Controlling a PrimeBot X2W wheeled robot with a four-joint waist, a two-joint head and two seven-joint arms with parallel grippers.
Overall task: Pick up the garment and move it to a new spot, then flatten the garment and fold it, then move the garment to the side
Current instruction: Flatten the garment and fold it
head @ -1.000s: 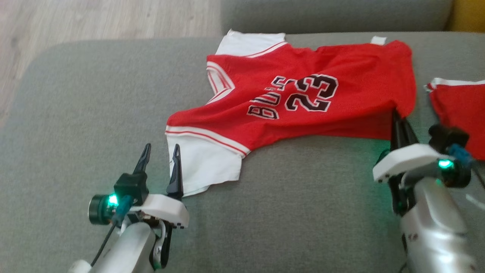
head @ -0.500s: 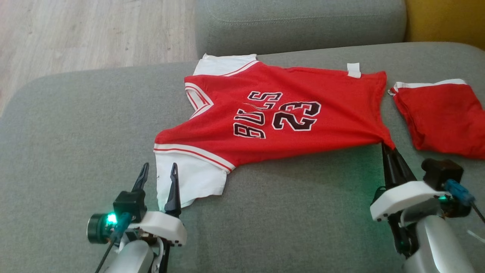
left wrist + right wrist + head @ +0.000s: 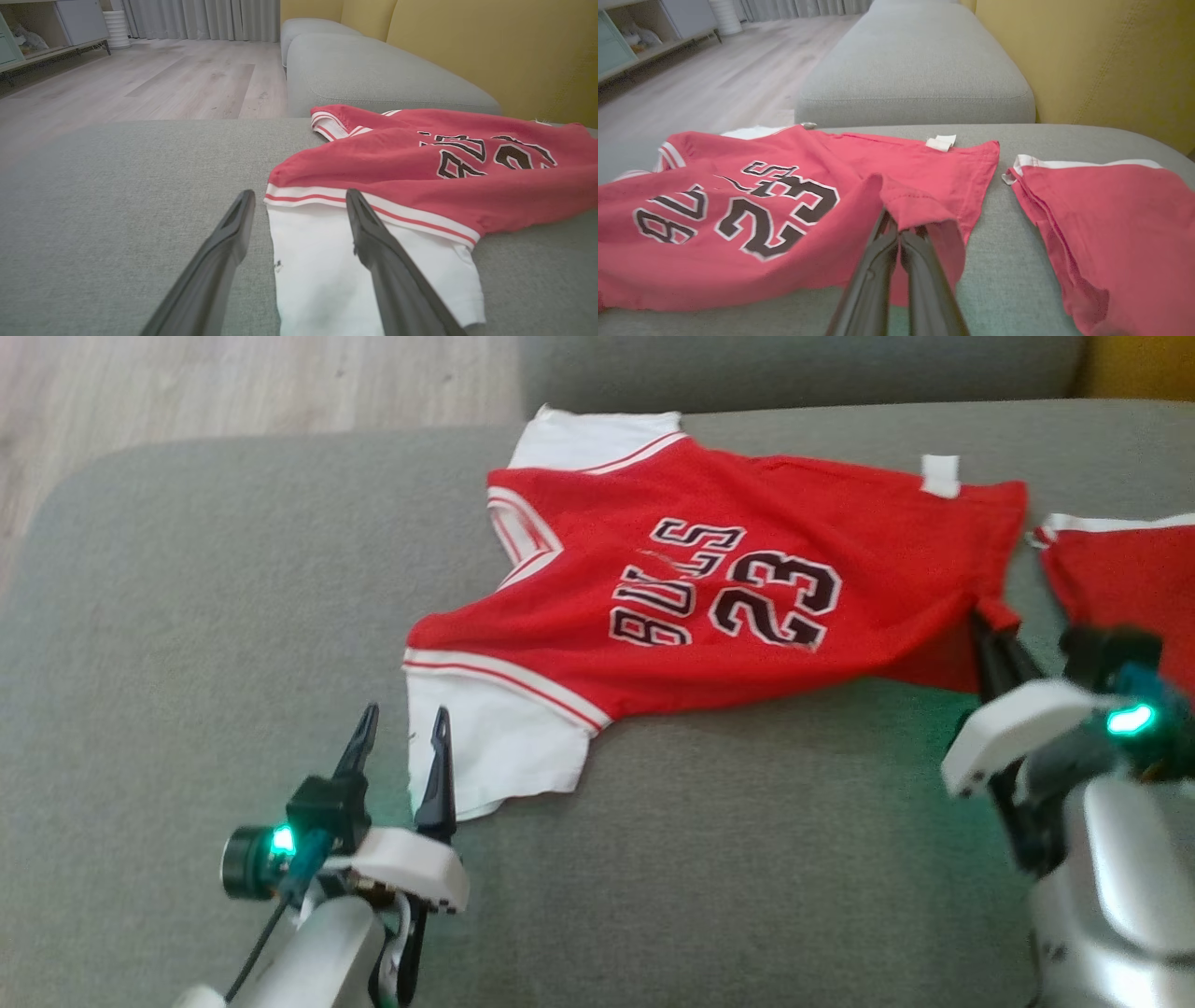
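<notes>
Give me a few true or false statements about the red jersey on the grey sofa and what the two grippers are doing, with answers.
1. The right gripper is shut on a hem corner of the red basketball jersey. True.
2. The left gripper is clamped on the white sleeve. False: its jaws stand open, astride the sleeve's edge.
3. The jersey's number reads 32. False: it reads 23.
4. A second red garment lies to the jersey's right, apart from it. True.
5. The jersey lies on a wooden table. False: it lies on a grey fabric sofa cushion.
</notes>
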